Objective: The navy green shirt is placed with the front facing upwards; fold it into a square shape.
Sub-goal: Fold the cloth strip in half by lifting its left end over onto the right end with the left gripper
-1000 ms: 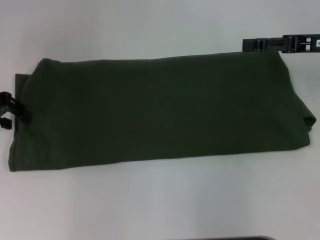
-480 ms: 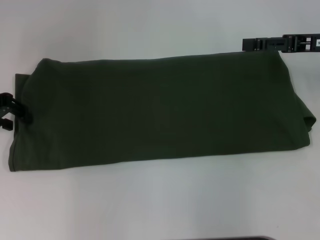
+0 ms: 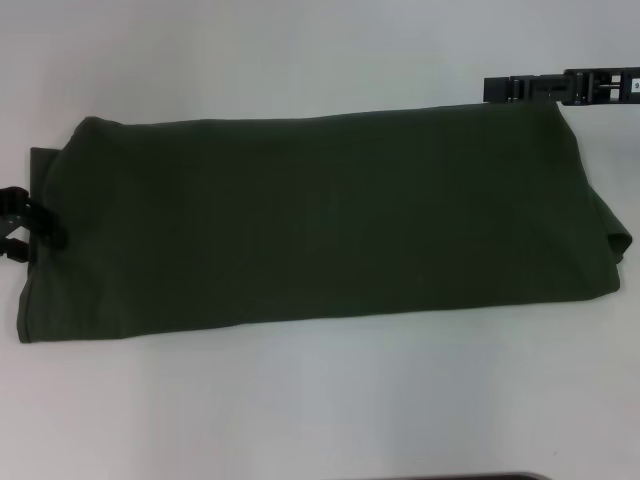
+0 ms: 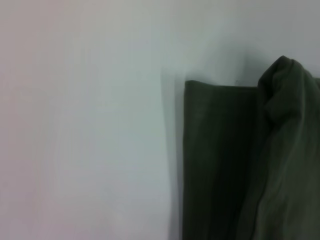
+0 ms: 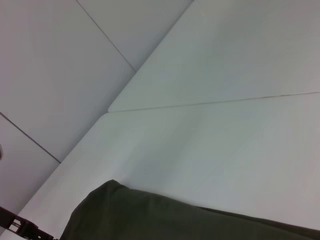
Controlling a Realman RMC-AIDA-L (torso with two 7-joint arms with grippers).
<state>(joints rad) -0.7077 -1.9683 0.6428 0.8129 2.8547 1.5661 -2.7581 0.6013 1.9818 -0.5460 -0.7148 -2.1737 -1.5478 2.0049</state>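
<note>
The navy green shirt (image 3: 320,215) is laid across the white surface (image 3: 300,400) as a long folded band (lettering hidden). The left gripper (image 3: 22,225) and right gripper (image 3: 500,88) are stationed at opposite ends, presumably for the next fold; the left pair of jaws is parted, but whether the right pair is parted or closed cannot be told.

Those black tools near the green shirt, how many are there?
2. The left tool is at the shirt's left edge; the right tool is at its far right corner. No others show.
</note>
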